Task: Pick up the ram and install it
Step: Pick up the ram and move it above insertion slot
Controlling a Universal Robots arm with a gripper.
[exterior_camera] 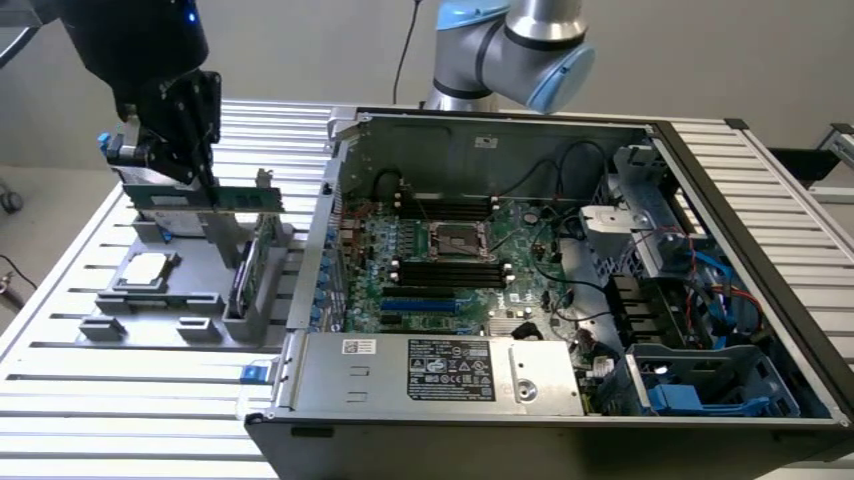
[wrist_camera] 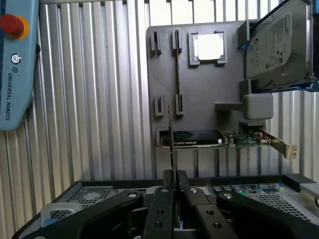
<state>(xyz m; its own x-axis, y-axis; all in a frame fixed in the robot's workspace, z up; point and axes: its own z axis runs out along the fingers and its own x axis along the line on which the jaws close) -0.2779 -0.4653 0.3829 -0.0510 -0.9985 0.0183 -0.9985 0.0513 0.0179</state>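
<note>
Clamping the slim green circuit-board ram stick [wrist_camera: 171,134] across its flat faces, the pincer [wrist_camera: 174,175] holds something probably light, stiff, fragile.

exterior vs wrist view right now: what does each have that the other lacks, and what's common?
Exterior adds: the motherboard with its black memory slots, and the arm's blue-capped joint.
Wrist adds: a teach pendant with a red button.
Shared: the end effector shut on the ram, the processor chip, the grey parts tray, the slatted table.
</note>
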